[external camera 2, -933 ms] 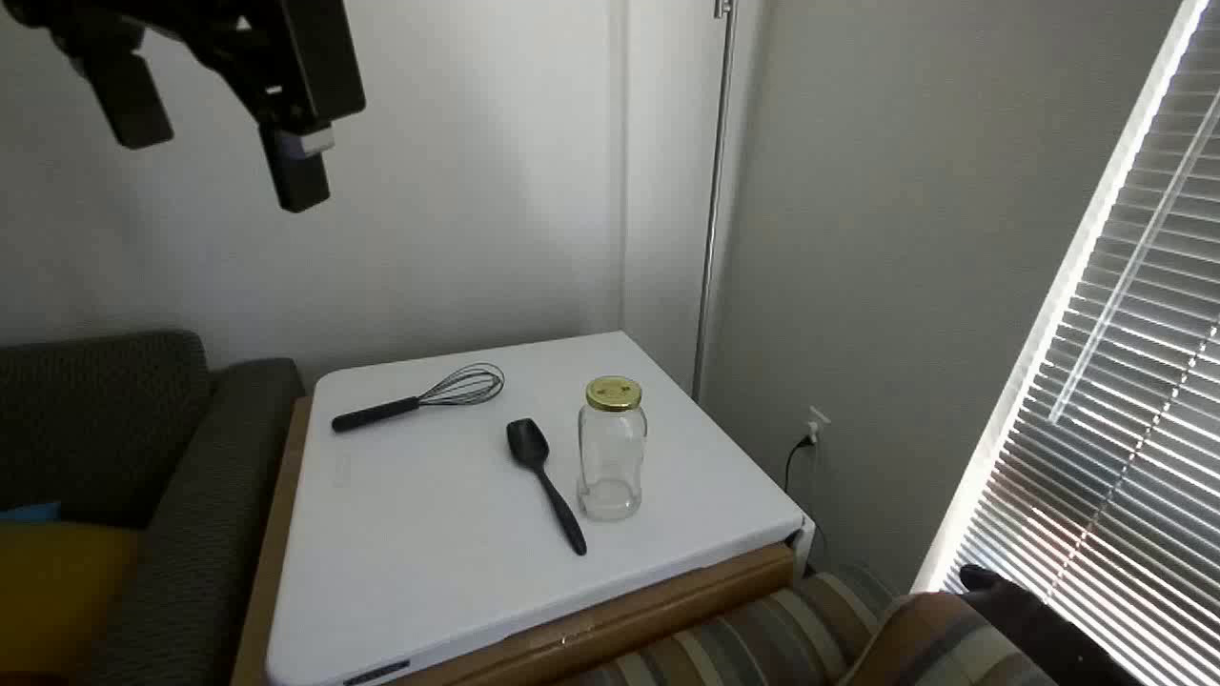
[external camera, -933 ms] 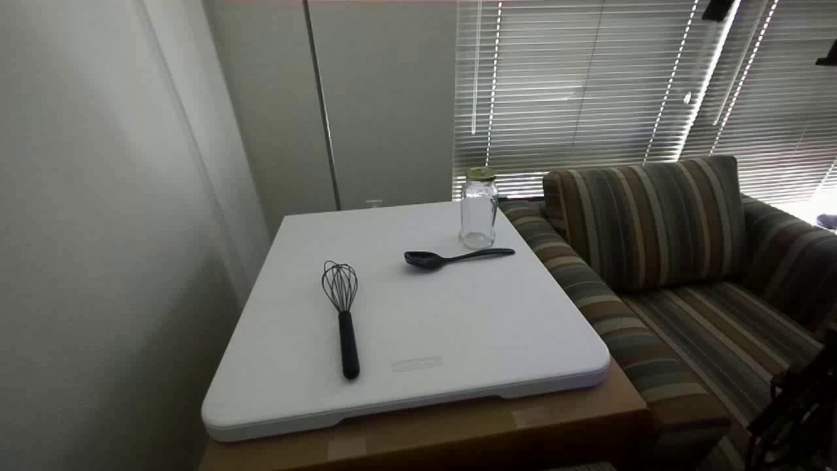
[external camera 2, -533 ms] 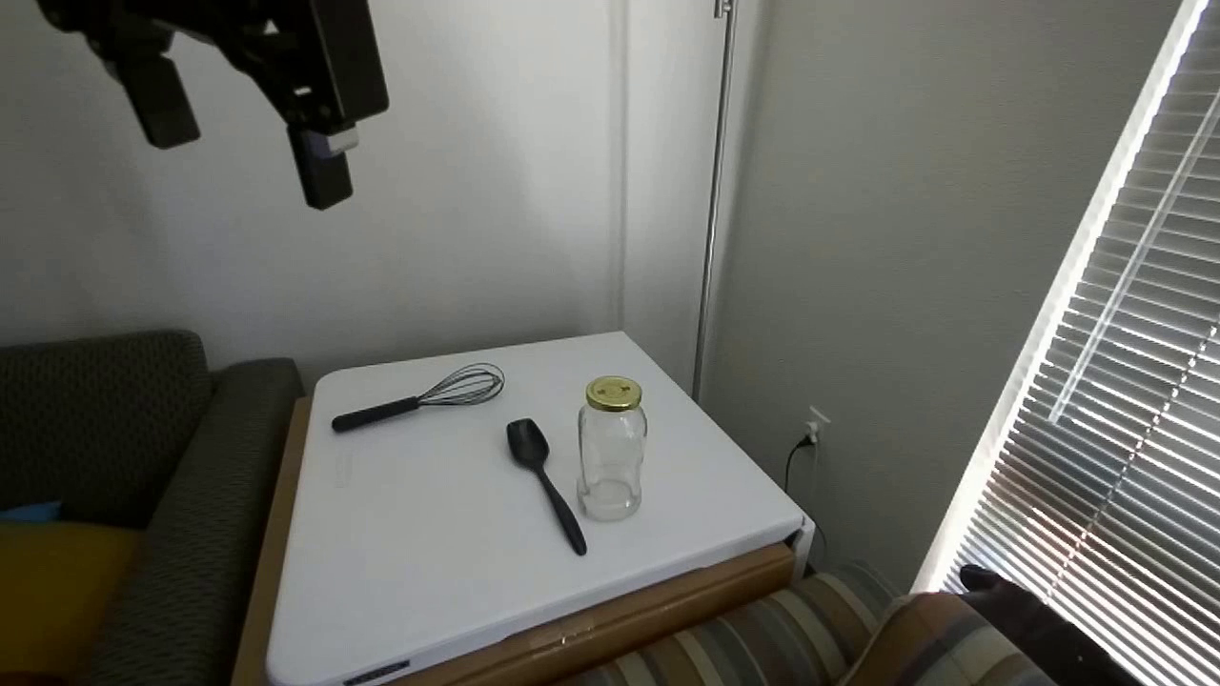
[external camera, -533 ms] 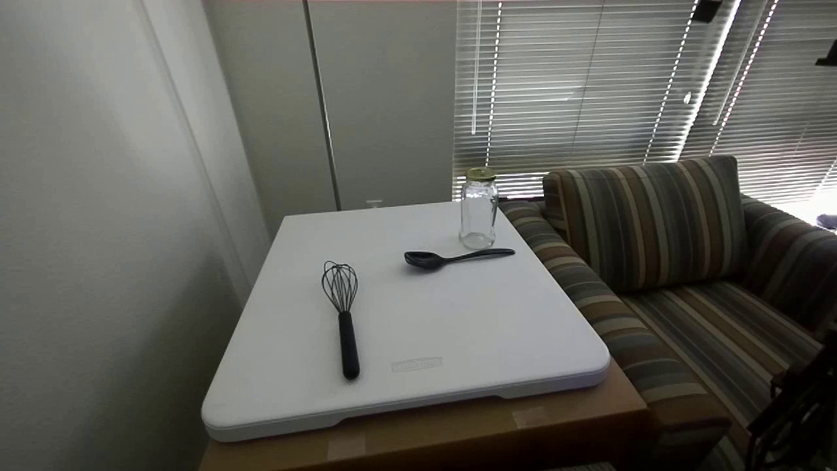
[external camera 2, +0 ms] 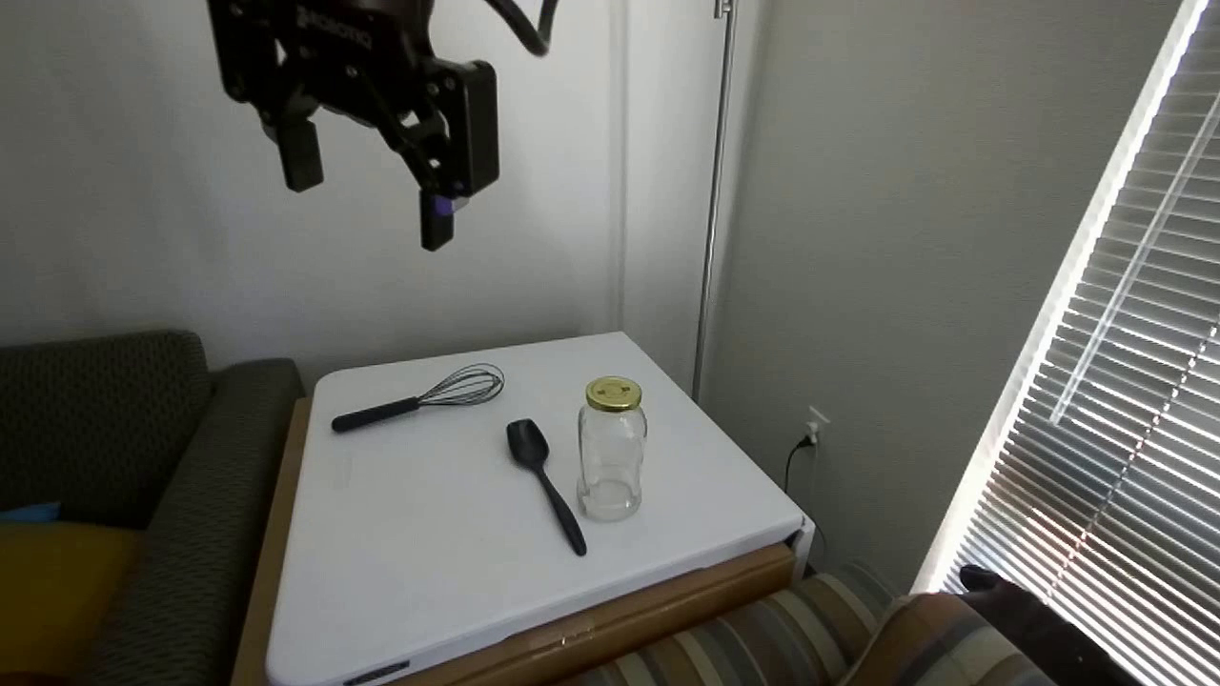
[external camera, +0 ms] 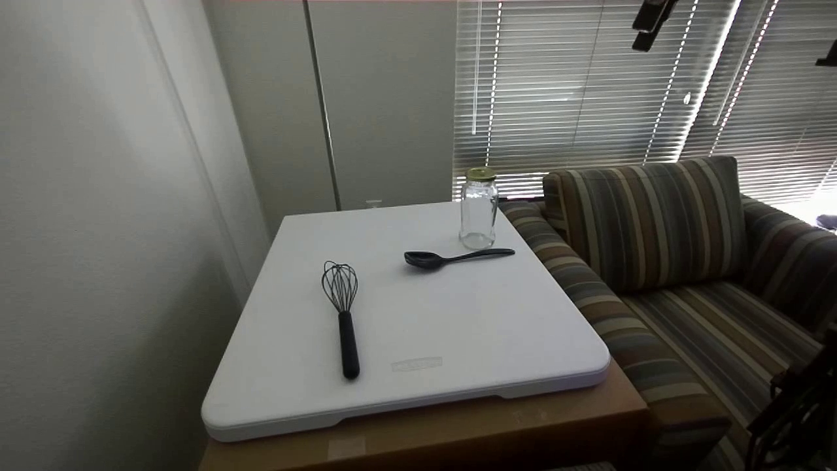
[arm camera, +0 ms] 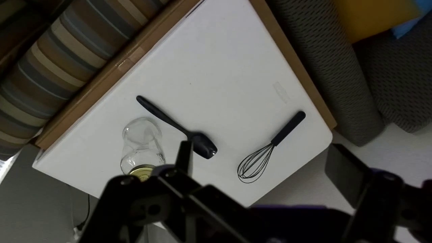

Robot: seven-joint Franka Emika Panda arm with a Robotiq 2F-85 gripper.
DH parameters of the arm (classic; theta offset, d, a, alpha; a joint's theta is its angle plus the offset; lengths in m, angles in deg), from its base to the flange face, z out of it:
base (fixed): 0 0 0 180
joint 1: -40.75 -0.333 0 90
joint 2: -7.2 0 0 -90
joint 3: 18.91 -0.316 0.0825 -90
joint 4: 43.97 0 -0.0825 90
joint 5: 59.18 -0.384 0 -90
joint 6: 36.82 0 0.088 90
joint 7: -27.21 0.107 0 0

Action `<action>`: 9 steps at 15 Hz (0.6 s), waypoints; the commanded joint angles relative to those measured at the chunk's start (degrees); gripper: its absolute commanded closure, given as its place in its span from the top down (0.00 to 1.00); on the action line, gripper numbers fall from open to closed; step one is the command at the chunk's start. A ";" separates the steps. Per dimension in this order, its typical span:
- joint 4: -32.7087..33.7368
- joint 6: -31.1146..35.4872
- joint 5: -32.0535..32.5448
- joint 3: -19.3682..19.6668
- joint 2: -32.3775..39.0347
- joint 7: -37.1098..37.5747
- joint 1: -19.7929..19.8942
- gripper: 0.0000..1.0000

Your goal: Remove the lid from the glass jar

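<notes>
Where the striped armchair [external camera: 680,314] runs alongside one edge of the white counter [external camera: 471,320], the glass jar [external camera 2: 612,457] stands upright near that edge, toward the corner closest to the wall outlet [external camera 2: 818,417], with the gold lid [external camera 2: 614,393] seated on its mouth. Just beside its foot, but apart from it, lies the black spoon [external camera 2: 538,466]: handle aimed at the armchair edge, bowl toward the counter's middle, taking up the surface on the side of the jar that faces the dark sofa [external camera 2: 105,429]. The whisk [external camera 2: 412,405] lies well away, near the opposite edge along the wall [external camera 2: 429,295], its handle pointing at the sofa edge. A yellow cushion [external camera 2: 67,591] lies on the sofa, a brown box [external camera: 458,425] shows beneath the counter, and a dark cord [external camera 2: 805,442] drops from the outlet. Above counter height the gripper [external camera 2: 370,214] hangs clear of jar and utensils, its two fingers [external camera 2: 437,227] spread wide. In the wrist view its own dark parts cover some of the lid.
</notes>
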 commanded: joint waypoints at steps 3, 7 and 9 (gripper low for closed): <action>6.83 -0.87 -5.97 -2.62 10.20 -3.72 4.55 1.00; 8.37 -0.22 -9.02 -4.74 14.50 -4.68 7.56 1.00; 8.58 0.05 -9.47 -5.66 15.16 -3.28 8.90 1.00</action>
